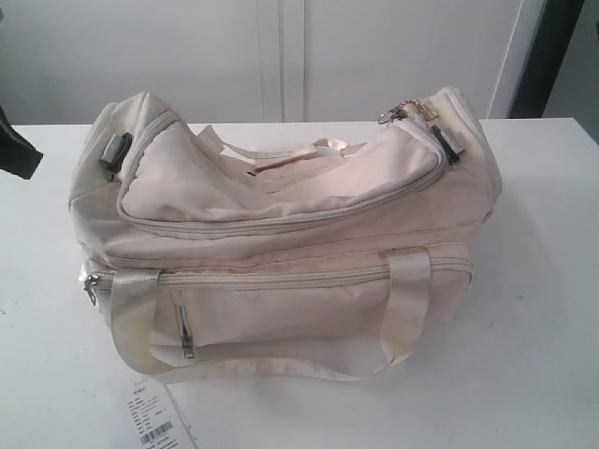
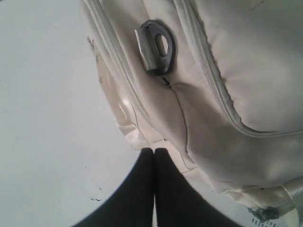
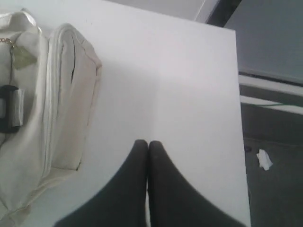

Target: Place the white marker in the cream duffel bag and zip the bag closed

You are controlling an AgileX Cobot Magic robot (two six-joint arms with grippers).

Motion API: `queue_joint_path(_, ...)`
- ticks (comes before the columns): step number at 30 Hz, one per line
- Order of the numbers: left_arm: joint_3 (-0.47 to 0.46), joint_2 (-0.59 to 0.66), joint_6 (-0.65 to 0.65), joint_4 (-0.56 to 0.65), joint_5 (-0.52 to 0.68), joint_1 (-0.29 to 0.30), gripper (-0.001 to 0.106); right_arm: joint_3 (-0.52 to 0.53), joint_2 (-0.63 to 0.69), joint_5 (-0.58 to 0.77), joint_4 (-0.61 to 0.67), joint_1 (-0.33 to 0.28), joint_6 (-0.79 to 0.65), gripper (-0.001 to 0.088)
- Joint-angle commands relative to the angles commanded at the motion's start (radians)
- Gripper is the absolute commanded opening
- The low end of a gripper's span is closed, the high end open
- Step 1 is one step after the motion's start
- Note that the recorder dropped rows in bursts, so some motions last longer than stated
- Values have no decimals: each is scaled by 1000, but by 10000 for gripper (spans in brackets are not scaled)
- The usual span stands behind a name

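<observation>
The cream duffel bag (image 1: 281, 215) lies on the white table (image 1: 543, 327), its strap handles draped over the front and back. Its curved top zipper (image 1: 281, 223) looks closed along the front, with the pulls (image 1: 395, 114) at the right end. The white marker is out of view. My left gripper (image 2: 154, 150) is shut and empty, just off the bag's (image 2: 227, 71) left end below its black buckle (image 2: 156, 45). Over bare table beside the bag's (image 3: 42, 118) right end, my right gripper (image 3: 148, 142) is also shut and empty.
A printed paper tag (image 1: 154, 421) lies by the front table edge. A dark piece of an arm (image 1: 17, 150) shows at the exterior view's left edge. The table's right edge (image 3: 236, 118) drops to grey floor with a white scrap (image 3: 264, 159).
</observation>
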Motion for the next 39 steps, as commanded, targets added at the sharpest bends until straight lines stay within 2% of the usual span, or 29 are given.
queue_joint_path(5,94,-106,-13,0,-98,0,0,135,-133,-166,16,0,0,0)
queue_joint_path(16,270,-308,-13,0,-226,0,0,350,-333,-366,38,0,0,0)
queue_joint_path(24,377,-454,-13,0,-278,0,0,473,-472,-453,40,0,0,0)
queue_joint_path(32,412,-599,-13,-5,-289,0,0,558,-633,-475,40,0,0,0)
queue_joint_path(39,412,-694,-13,-7,-219,0,0,609,-769,-472,40,0,0,0)
